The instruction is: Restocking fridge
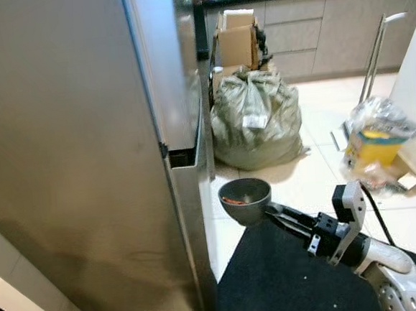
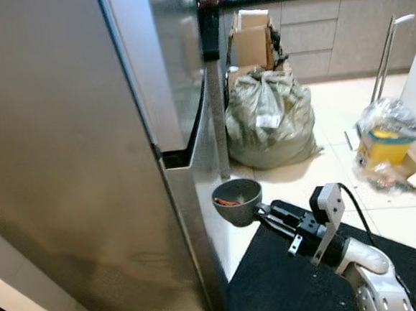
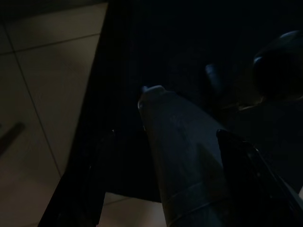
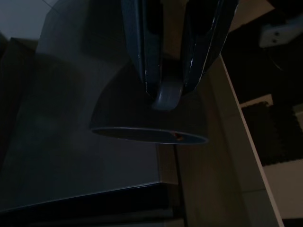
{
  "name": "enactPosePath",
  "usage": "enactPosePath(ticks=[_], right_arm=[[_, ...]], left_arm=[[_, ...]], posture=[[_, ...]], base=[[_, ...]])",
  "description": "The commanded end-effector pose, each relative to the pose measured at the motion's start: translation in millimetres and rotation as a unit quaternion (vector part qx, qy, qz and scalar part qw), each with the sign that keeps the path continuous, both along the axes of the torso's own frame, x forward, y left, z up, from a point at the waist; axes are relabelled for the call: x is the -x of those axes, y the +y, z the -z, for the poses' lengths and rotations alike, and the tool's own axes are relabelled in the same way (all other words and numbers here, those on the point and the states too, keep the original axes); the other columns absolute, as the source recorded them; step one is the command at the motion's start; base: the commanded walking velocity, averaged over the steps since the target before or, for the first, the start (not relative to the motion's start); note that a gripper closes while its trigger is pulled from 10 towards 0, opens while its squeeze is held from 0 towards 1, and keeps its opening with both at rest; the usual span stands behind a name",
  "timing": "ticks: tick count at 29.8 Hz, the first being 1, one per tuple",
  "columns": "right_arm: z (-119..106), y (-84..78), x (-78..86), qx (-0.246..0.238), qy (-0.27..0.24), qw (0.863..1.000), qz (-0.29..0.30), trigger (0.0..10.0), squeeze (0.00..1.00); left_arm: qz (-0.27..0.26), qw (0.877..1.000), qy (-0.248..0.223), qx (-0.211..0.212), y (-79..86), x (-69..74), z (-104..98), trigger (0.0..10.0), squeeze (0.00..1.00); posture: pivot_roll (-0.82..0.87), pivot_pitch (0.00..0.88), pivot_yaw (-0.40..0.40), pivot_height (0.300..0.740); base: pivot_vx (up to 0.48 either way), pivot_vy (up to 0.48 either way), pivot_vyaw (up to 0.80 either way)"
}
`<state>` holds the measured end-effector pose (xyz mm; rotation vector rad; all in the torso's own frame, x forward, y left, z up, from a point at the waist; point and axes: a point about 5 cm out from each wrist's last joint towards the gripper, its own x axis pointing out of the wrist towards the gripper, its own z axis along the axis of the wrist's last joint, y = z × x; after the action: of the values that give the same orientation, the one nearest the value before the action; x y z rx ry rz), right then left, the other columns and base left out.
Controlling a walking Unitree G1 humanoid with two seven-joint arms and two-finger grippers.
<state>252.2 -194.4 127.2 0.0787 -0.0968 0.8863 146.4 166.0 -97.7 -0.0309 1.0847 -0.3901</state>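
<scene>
Right eye view: my right tool (image 2: pixel 264 212) grips one grey bowl (image 2: pixel 237 200) by its handle, just beside the closed fridge (image 2: pixel 85 151); my left tool's state I cannot tell.

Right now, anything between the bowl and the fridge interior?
Yes. The fridge door is shut. The right gripper holds the bowl by its handle just beside the door's edge, so the closed door blocks the way in.

A tall steel fridge (image 2: pixel 71 152) filled the left of the frame, doors closed. At lower centre, the right gripper (image 2: pixel 259 214) pinched a grey bowl (image 2: pixel 237 199) beside it. A stuffed grey-green bag (image 2: pixel 270 118) sat behind on pale tiles (image 2: pixel 335 117).
</scene>
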Motion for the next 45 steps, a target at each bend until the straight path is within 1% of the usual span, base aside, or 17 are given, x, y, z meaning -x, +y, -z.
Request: enactPosePath(ticks=[1,3,11,19,20,23,28,34,45], right_arm=[[-3.2,0.2,-1.0,-0.004,-0.003,1.0,0.0,10.0,0.0],[-3.8,0.2,-1.8,-0.005,-0.004,1.0,0.003,10.0,0.0],[-5.6,-0.8,-4.9,-0.007,-0.008,1.0,0.016,10.0,0.0],[-5.6,-0.8,-4.9,-0.007,-0.008,1.0,0.016,10.0,0.0],[-4.9,2.1,-6.7,-0.009,-0.003,1.0,0.02,10.0,0.0],[-3.8,6.0,-8.7,-0.008,0.001,1.0,0.022,10.0,0.0],[-1.7,7.1,-9.1,-0.012,0.019,1.0,0.015,10.0,0.0],[-2.9,5.8,-9.6,-0.018,0.023,0.999,0.013,10.0,0.0],[-3.7,5.0,-9.9,-0.019,0.024,0.999,0.016,10.0,0.0]], left_arm=[[-0.011,1.0,0.006,-0.009,4.9,2.9,1.1,10.0,0.0],[-0.018,1.0,0.003,-0.018,6.1,1.9,1.1,10.0,0.0],[-0.034,0.999,-0.006,-0.015,6.8,-1.7,-0.3,10.0,0.0],[-0.034,0.999,-0.006,-0.015,6.8,-1.7,-0.3,10.0,0.0],[-0.041,0.999,-0.011,-0.014,7.6,-4.9,-1.6,10.0,0.0],[-0.037,0.999,-0.012,-0.016,7.8,-6.0,-2.0,10.0,0.0],[-0.038,0.999,-0.011,-0.017,7.3,-5.4,-1.6,10.0,0.0],[-0.046,0.999,-0.011,-0.014,6.6,-4.5,-1.2,10.0,0.0],[-0.039,0.999,-0.009,-0.011,5.2,-4.5,-1.2,10.0,0.0]], posture=[[-0.13,0.013,0.08,0.74],[-0.13,0.014,0.08,0.74],[-0.13,0.014,0.081,0.74],[-0.13,0.014,0.081,0.74],[-0.14,0.017,0.082,0.74],[-0.14,0.017,0.082,0.74],[-0.14,0.016,0.079,0.74],[-0.14,0.017,0.076,0.74],[-0.14,0.015,0.077,0.74]], base=[[0.0,0.0,0.0],[0.0,0.0,0.0],[0.0,0.0,0.0],[0.0,0.0,0.0],[0.0,0.0,0.0],[0.0,0.0,0.0],[0.0,0.0,0.0],[0.0,0.0,0.55],[0.0,0.0,0.62]])
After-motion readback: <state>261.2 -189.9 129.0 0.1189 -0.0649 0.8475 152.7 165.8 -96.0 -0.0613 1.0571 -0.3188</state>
